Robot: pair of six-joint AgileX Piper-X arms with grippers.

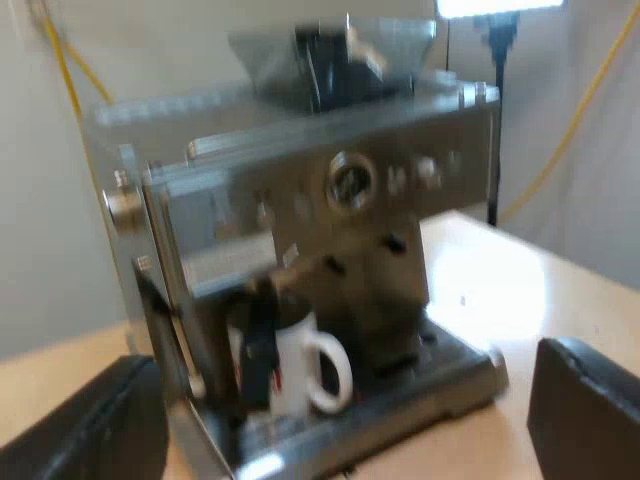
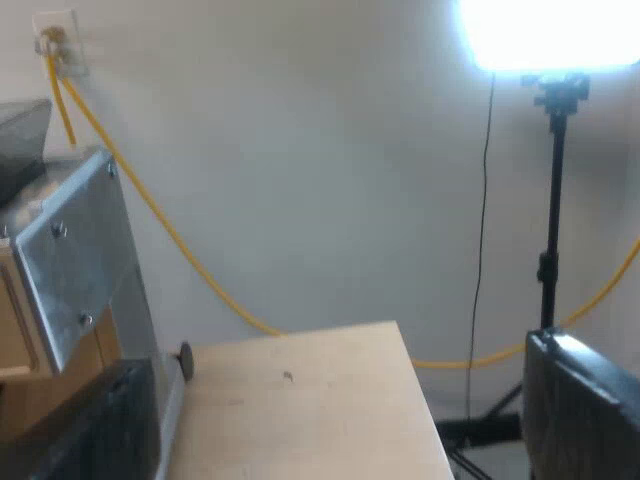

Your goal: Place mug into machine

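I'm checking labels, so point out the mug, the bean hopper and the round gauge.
mug [image 1: 300,365], left wrist view, on its white body.
bean hopper [image 1: 330,62], left wrist view, middle of its front wall.
round gauge [image 1: 350,183], left wrist view, centre of its dial.

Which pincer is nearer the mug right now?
Left, as far as I can judge. The left pincer faces the machine's front, short of the mug on the drip tray. The right pincer is beside the machine's side panel, pointed at the wall.
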